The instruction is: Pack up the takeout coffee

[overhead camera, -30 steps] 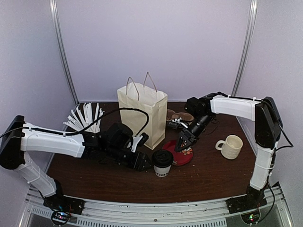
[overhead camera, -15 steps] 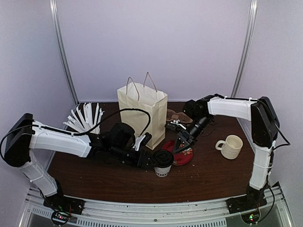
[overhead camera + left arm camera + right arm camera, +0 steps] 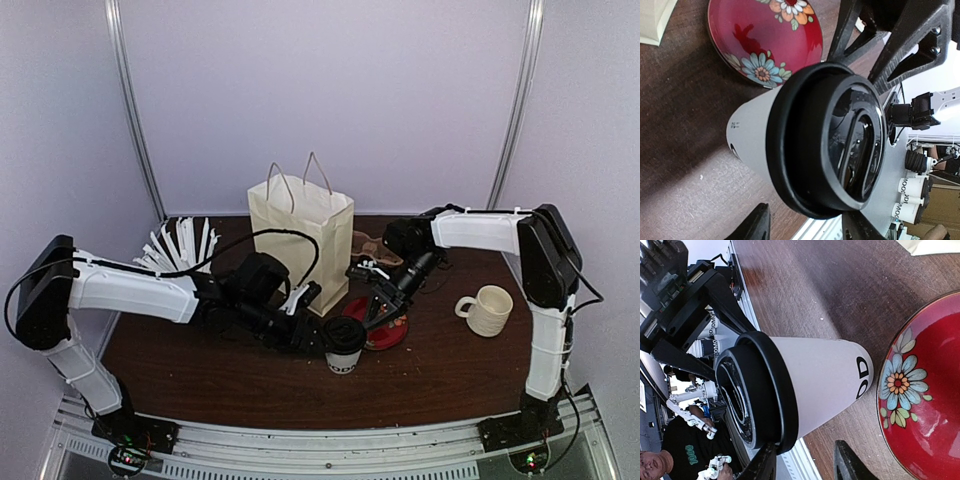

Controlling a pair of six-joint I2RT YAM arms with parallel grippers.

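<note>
The takeout coffee cup (image 3: 342, 352) stands upright on the brown table, white with dark letters near its base, its black lid (image 3: 343, 332) on top. It fills the left wrist view (image 3: 752, 137) and the right wrist view (image 3: 825, 375). My left gripper (image 3: 317, 336) is open at the cup's left side, and its fingertips (image 3: 758, 224) flank the lid rim (image 3: 805, 150) from below. My right gripper (image 3: 371, 311) is open just right of and behind the cup, above the red plate. Its fingertips (image 3: 847, 462) sit beside the lid (image 3: 760, 395) and the cup wall.
A cream paper bag (image 3: 300, 235) with handles stands open behind the cup. A red flowered plate (image 3: 391, 334) lies right of the cup. A ribbed mug (image 3: 487, 310) stands at the right. A cup of white sticks (image 3: 180, 250) stands at the back left.
My left gripper has moved right, up to the cup's side. My right gripper has moved left and down toward the cup. The cup has stayed in place.
</note>
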